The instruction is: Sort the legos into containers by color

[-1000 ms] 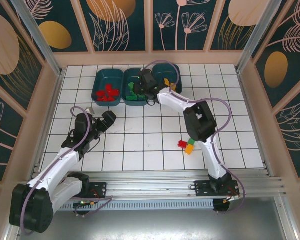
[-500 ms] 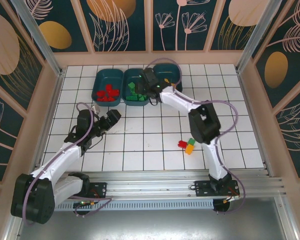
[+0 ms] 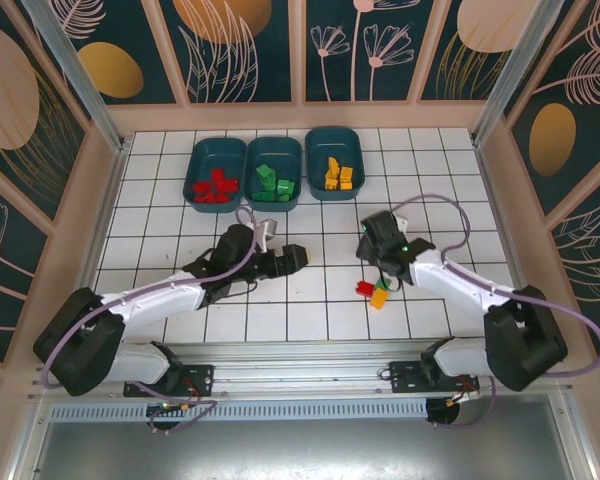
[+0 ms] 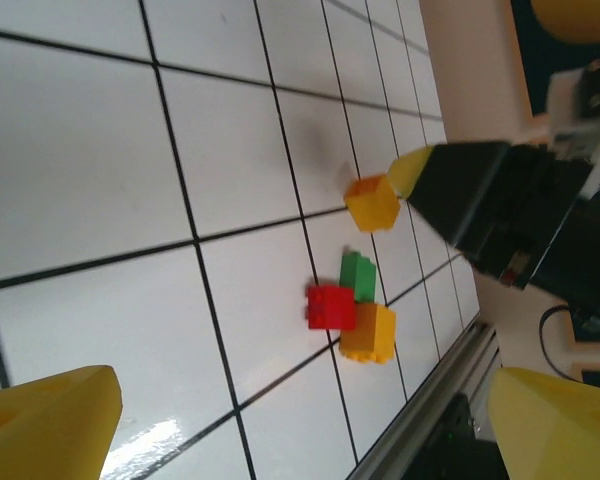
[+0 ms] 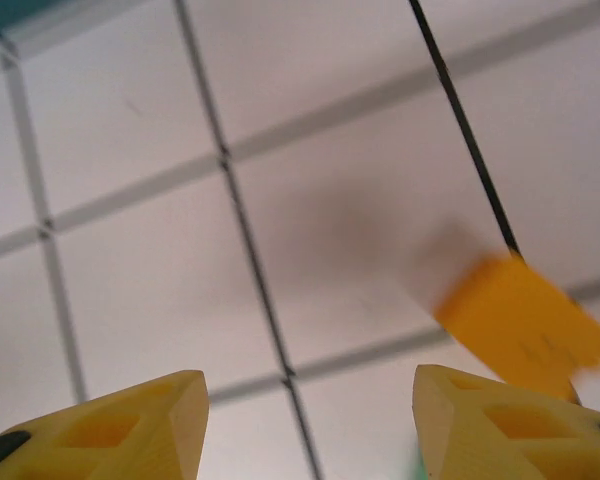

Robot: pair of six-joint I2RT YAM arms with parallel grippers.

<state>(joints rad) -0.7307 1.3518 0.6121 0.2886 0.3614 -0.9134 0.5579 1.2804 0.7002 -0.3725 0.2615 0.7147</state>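
Three dark teal containers stand in a row at the back: the left (image 3: 194,178) holds red legos (image 3: 215,186), the middle (image 3: 253,182) green ones (image 3: 274,183), the right (image 3: 315,160) yellow-orange ones (image 3: 337,175). On the tiles at the near right lie a red brick (image 3: 364,289) (image 4: 330,306), a green brick (image 3: 384,284) (image 4: 358,275) and an orange brick (image 3: 379,298) (image 4: 368,332), close together. Another orange brick (image 4: 371,203) (image 5: 520,320) lies just beside my right gripper's fingertip (image 4: 410,170). My right gripper (image 3: 370,252) (image 5: 310,430) is open and empty. My left gripper (image 3: 298,257) (image 4: 305,430) is wide open, left of the cluster.
The metal rail (image 3: 310,352) runs along the near edge, close to the three-brick cluster. Pink walls (image 3: 500,180) bound the tiled floor on the right and left. Bare tiles (image 3: 310,220) lie between the bins and the grippers.
My right arm has pulled back from the green bin to the near right tiles, and its jaws have widened. My left arm has swung right toward the centre.
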